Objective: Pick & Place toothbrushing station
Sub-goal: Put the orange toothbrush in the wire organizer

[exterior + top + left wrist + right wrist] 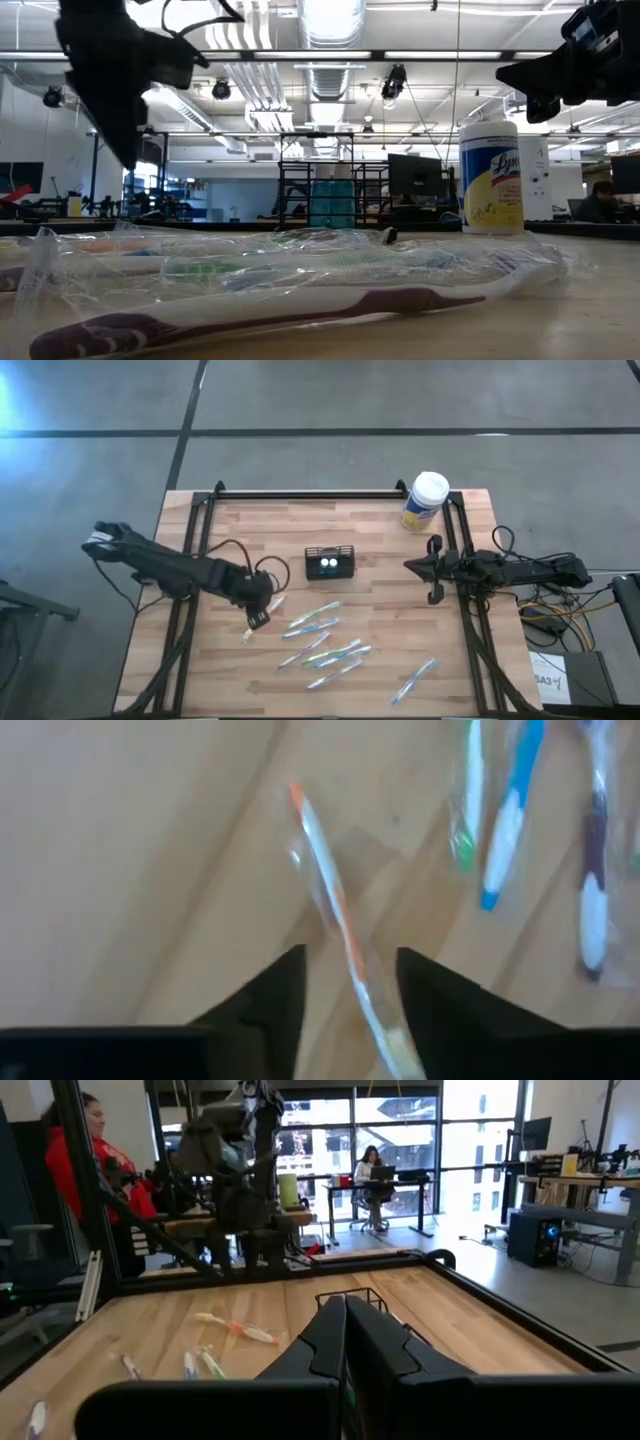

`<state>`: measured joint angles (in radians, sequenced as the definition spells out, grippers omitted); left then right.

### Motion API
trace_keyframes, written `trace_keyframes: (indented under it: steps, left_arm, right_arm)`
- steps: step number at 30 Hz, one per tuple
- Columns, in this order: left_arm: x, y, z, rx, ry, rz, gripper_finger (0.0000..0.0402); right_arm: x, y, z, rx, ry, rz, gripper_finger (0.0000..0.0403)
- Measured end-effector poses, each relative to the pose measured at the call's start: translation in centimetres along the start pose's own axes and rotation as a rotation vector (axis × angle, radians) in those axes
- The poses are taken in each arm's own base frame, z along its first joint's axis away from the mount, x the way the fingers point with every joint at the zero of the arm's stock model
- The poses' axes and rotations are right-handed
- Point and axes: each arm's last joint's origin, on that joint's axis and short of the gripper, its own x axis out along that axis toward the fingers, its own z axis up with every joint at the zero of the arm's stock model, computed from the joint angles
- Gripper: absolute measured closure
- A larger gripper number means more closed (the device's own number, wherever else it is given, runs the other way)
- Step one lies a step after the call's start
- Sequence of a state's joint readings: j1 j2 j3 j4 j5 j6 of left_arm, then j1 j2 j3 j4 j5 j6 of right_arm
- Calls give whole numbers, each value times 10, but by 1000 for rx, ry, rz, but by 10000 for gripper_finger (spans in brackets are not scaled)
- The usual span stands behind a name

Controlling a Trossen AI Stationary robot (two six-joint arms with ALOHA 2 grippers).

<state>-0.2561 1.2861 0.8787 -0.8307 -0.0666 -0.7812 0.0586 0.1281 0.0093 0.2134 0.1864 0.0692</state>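
The black mesh caddy [330, 563] stands on its base on the wooden table, a little behind the middle; it also shows in the right wrist view [356, 1297]. My left gripper [258, 612] hovers open above an orange-and-white wrapped toothbrush [335, 905] that lies flat on the table. Its two fingers stand on either side of the toothbrush [350, 960], clear of it. My right gripper [412, 566] waits at the table's right side. It is shut and empty [345, 1320] and points toward the caddy.
Several wrapped toothbrushes [322, 640] lie scattered in front of the caddy, one nearer the right front [415, 680]. A white-lidded, yellow-labelled canister [425, 500] stands at the far right corner. A black frame rail [310, 494] runs along the far edge. People show in the room beyond.
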Motion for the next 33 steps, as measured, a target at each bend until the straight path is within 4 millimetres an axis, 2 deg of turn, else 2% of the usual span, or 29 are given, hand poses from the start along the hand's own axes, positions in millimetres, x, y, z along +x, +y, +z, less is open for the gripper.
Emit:
trace_keyframes:
  steps: [3, 7, 14, 23, 28, 33]
  left_arm:
    - [9, -8, -6, -29, 50, 8, 197]
    - [21, -15, -11, -52, 96, 37, 173]
    - [48, -24, -19, -18, 185, 109, 170]
    - [73, -30, -25, 72, 238, 153, 170]
    - [83, -28, -28, 119, 275, 171, 193]
    - [83, -27, -29, 171, 277, 165, 259]
  right_arm:
    - [0, 0, 0, -1, 5, 0, 394]
    - [0, 0, 0, -1, 5, 0, 394]
    - [0, 0, -1, 1, 6, 0, 394]
    - [0, 0, -1, -3, 6, 0, 394]
    - [0, 0, -1, -11, 5, -1, 394]
    - [0, 0, -1, -11, 7, -1, 394]
